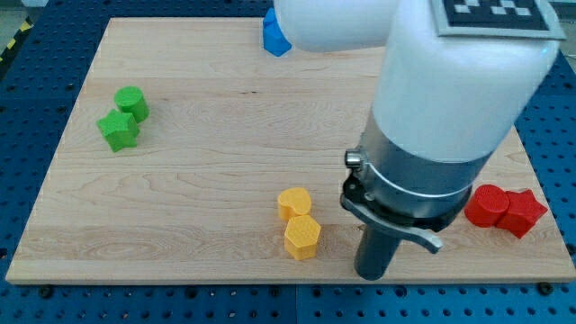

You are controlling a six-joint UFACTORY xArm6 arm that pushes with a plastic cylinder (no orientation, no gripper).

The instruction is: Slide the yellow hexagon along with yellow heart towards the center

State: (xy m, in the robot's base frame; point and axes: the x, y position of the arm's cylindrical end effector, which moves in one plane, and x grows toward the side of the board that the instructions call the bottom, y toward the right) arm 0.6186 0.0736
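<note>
Seven blocks lie on our wooden board (225,126), in three pairs of a colour plus one single. We carry no claw at all: our arm (450,117) ends in a straight dark rod, so nothing opens or closes and nothing is held. My tip (373,274) rests on the board near the view's bottom edge, at about three o'clock from the yellow hexagon (302,237) and just apart from it; we cannot see any contact between them.

At about eleven o'clock from the hexagon, and touching it, sits the yellow heart (293,203). Both yellow blocks lie at roughly six o'clock from the board's centre, close to the bottom edge.

Near the view's left edge, at about nine to ten o'clock from the centre, a green block (132,102) with rounded sides touches a green star-like block (118,130) just below it. Toward four o'clock, by the right edge, a red block (487,206) touches a second red block (522,212); their shapes are hard to make out. At twelve o'clock, on the top edge, a blue block (274,36) stands partly hidden behind our arm.

No container appears on the board.
</note>
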